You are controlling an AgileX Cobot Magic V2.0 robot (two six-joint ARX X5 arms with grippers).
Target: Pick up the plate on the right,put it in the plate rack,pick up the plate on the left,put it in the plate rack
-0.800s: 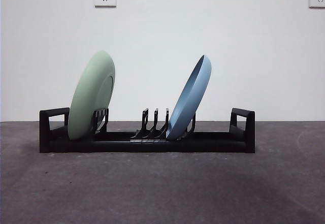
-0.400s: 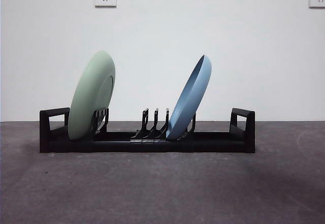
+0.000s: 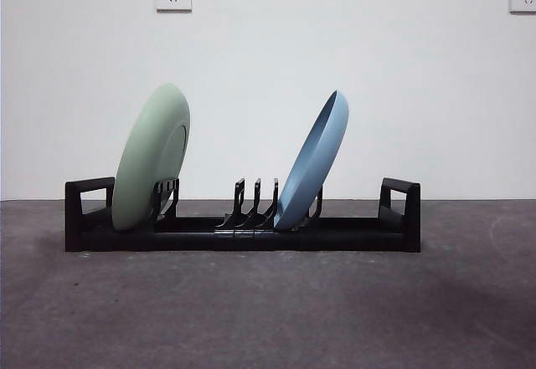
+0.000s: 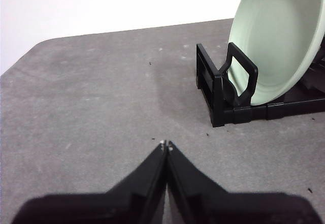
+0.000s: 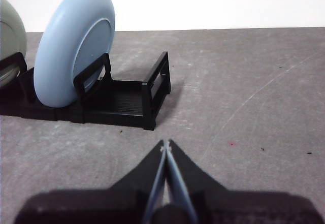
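Leaning in the rack [image 3: 243, 237] on the surface [image 3: 268, 310], the green plate [image 3: 151, 158] sits toward nine o'clock and the blue plate [image 3: 313, 161] near centre; left gripper [image 4: 166, 144] and right gripper [image 5: 165, 144] hover apart, jaws closed, empty

light: even, soft | shadows: faint on table [image 3: 268, 319] | focus: sharp

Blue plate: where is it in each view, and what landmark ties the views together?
Front view: blue plate right of centre, leaning in the plate rack.
Left wrist view: not in it; only the green plate shows.
Right wrist view: blue plate at upper left.
Shared landmark: the rack's squared end handles.
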